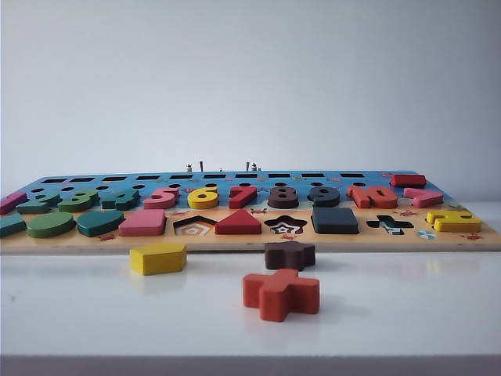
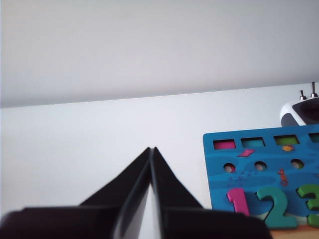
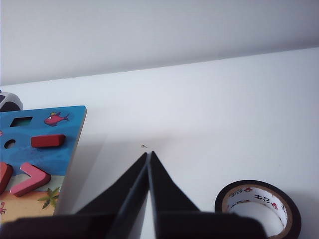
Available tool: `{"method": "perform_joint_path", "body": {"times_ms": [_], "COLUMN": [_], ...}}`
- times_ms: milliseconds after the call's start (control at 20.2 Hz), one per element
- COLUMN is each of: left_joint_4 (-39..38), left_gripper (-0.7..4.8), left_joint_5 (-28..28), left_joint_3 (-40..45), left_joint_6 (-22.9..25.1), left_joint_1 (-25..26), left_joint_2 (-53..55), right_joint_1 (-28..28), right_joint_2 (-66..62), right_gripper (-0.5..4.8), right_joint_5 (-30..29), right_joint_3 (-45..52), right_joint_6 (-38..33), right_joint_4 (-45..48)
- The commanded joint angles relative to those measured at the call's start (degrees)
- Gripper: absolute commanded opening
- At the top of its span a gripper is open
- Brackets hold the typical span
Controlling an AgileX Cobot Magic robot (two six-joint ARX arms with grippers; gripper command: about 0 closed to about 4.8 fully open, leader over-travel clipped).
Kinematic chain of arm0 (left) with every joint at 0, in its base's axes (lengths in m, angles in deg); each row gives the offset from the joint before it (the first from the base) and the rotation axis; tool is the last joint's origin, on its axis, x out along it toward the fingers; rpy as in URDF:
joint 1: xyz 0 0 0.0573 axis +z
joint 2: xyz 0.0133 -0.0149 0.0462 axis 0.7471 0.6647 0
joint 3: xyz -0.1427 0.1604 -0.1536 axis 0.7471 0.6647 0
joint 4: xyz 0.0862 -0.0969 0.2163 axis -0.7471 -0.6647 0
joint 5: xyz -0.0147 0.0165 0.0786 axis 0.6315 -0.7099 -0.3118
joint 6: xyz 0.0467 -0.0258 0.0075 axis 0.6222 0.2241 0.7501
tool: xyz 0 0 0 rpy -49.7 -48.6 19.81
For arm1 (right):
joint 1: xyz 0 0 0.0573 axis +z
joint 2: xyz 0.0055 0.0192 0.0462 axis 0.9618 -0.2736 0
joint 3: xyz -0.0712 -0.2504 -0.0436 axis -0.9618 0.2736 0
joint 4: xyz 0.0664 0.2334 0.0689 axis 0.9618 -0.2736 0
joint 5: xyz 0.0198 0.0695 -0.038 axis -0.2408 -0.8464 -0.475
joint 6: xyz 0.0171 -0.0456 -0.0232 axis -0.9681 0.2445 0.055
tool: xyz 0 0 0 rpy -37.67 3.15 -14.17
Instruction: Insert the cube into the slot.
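The cube (image 1: 335,220) sits in the slot of the puzzle board (image 1: 250,240), between the star cut-out (image 1: 285,225) and the cross cut-out (image 1: 389,225). The left pincer (image 2: 151,149) is closed with its tips together and holds nothing — it hangs over the white surface (image 2: 99,144) beside the board's corner. The right pincer (image 3: 148,154) is also closed and empty, above the surface between the board's edge and a roll of black tape (image 3: 258,206).

Navy cube (image 1: 335,220) in board slot
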Motion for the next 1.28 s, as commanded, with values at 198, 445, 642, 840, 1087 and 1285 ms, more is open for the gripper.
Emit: {"method": "perform_joint_path", "body": {"times_ms": [198,445,642,840,1087,1285], "left_joint_4": [0.81,0.81,0.96,0.66,0.61,0.59], "left_gripper": [0.2,0.2,0.2,0.2,0.2,0.2], "left_joint_5": [-1.49,-1.81,-1.84,-1.99,-1.99,-1.99], "left_joint_3": [2.38,3.63,4.79,5.38,5.38,5.38], "left_joint_6": [0.26,0.24,0.28,0.42,0.44,0.42], "left_joint_1": [0.42,0.44,0.44,0.44,0.42,0.42], "left_joint_2": [-2.23,-2.67,-2.67,-2.67,-2.67,-2.67], "right_joint_1": [-0.02,-0.02,-0.02,-0.02,0.15,0.15], "right_joint_2": [0.11,0.11,0.11,0.11,0.11,0.11], "right_gripper": [-0.09,-0.09,-0.09,-0.08,-0.04,-0.04], "right_joint_5": [0.48,0.85,0.85,0.85,0.85,0.83], "right_joint_3": [1.09,1.09,1.09,1.09,1.09,1.09], "right_joint_6": [1.03,1.14,1.14,1.09,1.11,1.11], "right_joint_4": [2.36,2.45,2.45,2.97,2.75,2.71]}}
